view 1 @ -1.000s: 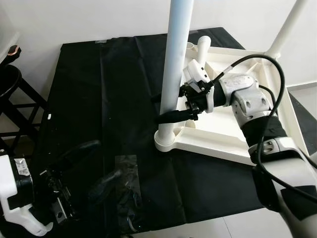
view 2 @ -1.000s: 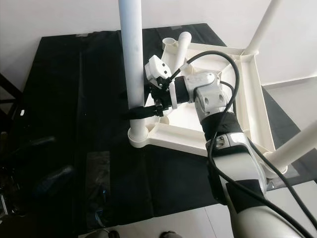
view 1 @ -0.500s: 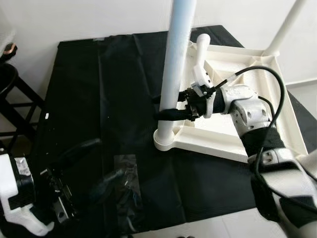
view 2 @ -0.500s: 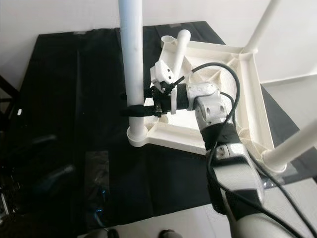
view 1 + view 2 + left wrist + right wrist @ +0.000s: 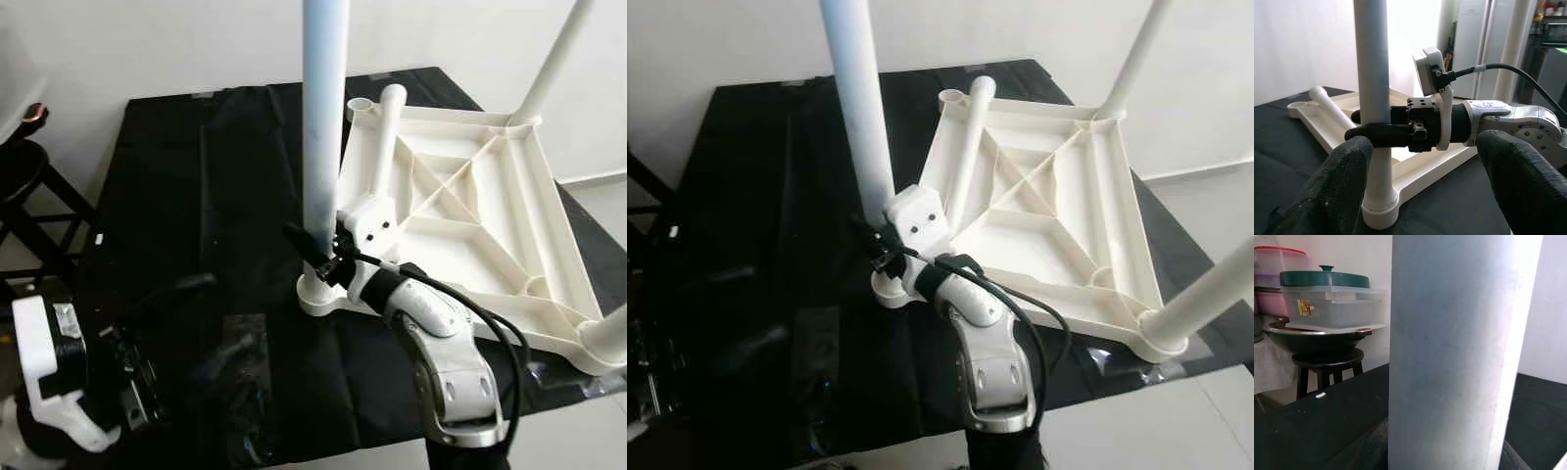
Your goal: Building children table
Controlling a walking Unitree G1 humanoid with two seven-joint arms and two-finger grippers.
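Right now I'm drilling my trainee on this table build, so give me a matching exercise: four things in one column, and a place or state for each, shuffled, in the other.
Things
1. near table leg
2. loose leg
3. right claw
4. left claw

States
A. lying in the upturned tabletop
B. clamped round a leg
C. open, well above the black cloth
D. upright in its corner socket

Pairs: 1-D, 2-A, 3-B, 4-C
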